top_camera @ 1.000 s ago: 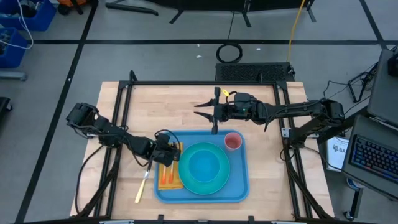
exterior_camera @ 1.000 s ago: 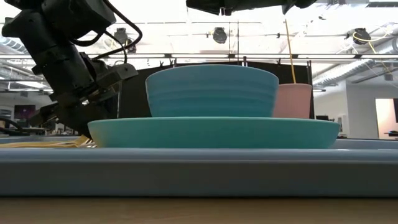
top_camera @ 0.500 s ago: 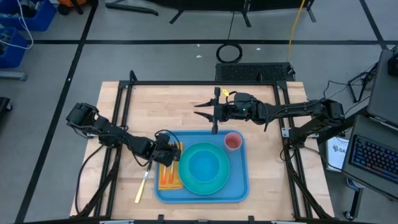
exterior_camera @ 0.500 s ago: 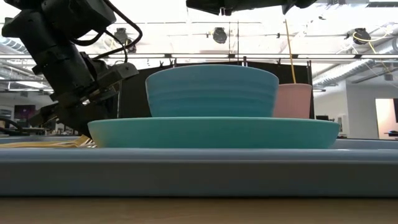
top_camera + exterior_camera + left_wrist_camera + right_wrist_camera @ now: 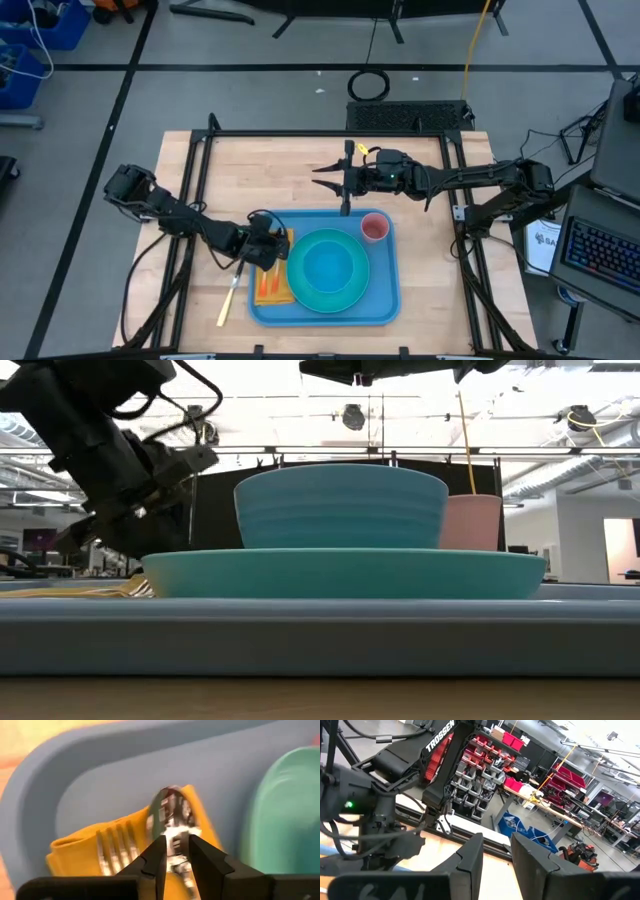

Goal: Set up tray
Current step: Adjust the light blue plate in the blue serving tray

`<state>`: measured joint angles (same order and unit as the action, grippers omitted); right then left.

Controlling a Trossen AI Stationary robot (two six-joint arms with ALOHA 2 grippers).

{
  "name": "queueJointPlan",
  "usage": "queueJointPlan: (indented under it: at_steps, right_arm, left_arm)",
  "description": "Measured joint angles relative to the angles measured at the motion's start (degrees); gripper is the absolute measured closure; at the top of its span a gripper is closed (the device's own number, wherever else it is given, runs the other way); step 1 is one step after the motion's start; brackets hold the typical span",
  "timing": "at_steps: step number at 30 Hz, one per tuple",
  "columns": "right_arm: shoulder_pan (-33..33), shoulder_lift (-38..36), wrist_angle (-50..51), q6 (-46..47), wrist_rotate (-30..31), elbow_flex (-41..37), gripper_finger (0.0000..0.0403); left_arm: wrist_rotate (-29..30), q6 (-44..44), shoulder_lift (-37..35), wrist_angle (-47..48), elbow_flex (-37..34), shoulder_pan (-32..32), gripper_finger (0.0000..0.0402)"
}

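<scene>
The blue tray (image 5: 385, 300) lies on the wooden table. It holds a turquoise plate (image 5: 352, 290) with a turquoise bowl (image 5: 340, 505) on it. A pink cup (image 5: 375, 228) stands at its far right. An orange napkin (image 5: 125, 837) lies at its left, with a fork (image 5: 111, 851) and a spoon (image 5: 169, 815) on it. My left gripper (image 5: 268, 248) hovers low over the napkin, open by a narrow gap, its fingers on either side of the spoon's bowl end. My right gripper (image 5: 333, 178) is open and empty above the table beyond the tray's far edge.
A yellow-handled utensil (image 5: 229, 296) lies on the table just left of the tray. A black metal frame (image 5: 330, 135) runs around the table's far and side edges. Bare wood shows at the far left and the near right.
My left gripper has barely moved over the napkin. The spoon and fork stay on the napkin.
</scene>
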<state>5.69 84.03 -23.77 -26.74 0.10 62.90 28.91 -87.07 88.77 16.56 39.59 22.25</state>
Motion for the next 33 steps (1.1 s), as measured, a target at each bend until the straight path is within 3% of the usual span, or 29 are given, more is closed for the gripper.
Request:
queueJointPlan:
  at_steps: [8,13,19,22,33]
  right_arm:
    - [-0.15,0.00,0.03,0.54,0.27,0.00,0.0312]
    - [-0.20,-0.09,5.63,7.54,3.46,0.04,0.0312]
    - [-3.82,-2.56,19.49,11.94,14.84,0.02,0.0312]
    - [-6.86,-4.91,21.62,12.89,19.72,0.02,0.0313]
    - [-15.68,-14.19,36.15,29.55,20.65,0.04,0.0321]
  left_arm:
    - [11.08,5.46,-6.94,0.09,0.00,3.70,0.0316]
    - [18.79,9.74,-9.86,-0.49,0.02,7.08,0.0316]
    - [22.55,11.72,-10.00,-0.57,0.01,10.36,0.0316]
    - [24.20,11.85,-9.87,-0.55,0.00,11.91,0.0316]
    - [29.74,10.29,-9.87,-0.57,0.00,17.04,0.0316]
